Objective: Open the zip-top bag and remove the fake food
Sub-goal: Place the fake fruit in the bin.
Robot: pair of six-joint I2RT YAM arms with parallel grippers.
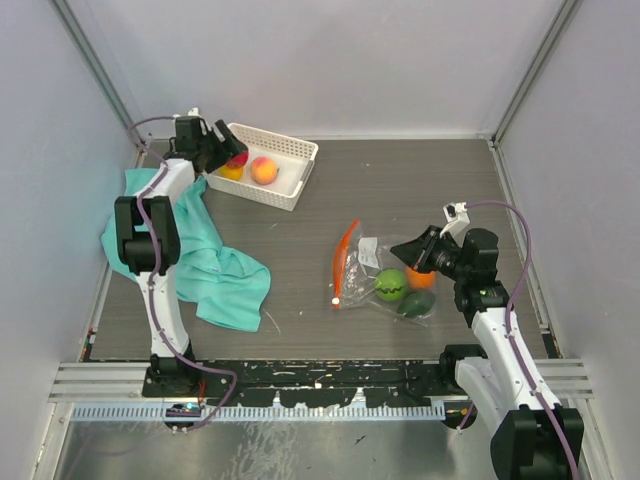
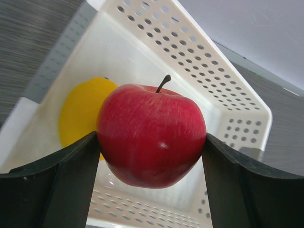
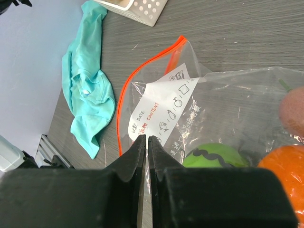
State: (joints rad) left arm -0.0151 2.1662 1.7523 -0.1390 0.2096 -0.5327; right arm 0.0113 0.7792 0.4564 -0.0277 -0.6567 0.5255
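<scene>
My left gripper point(image 2: 151, 147) holds a red apple point(image 2: 151, 135) over the basket point(image 2: 228, 71), where a yellow fruit point(image 2: 80, 111) already lies. My right gripper point(image 3: 147, 142), nearly closed, hovers empty above the opened zip-top bag point(image 3: 228, 95) on the tabletop point(image 1: 420, 190). Two green fruits point(image 3: 211, 156) and an orange fruit point(image 3: 282, 166) are left inside.

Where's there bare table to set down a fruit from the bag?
Bare table lies between the white basket and the zip-top bag, along the far right behind the right pincer, and at the front between the teal cloth and the bag. Crowded: the basket's left end, where the left pincer holds a red apple by a yellow fruit.
</scene>
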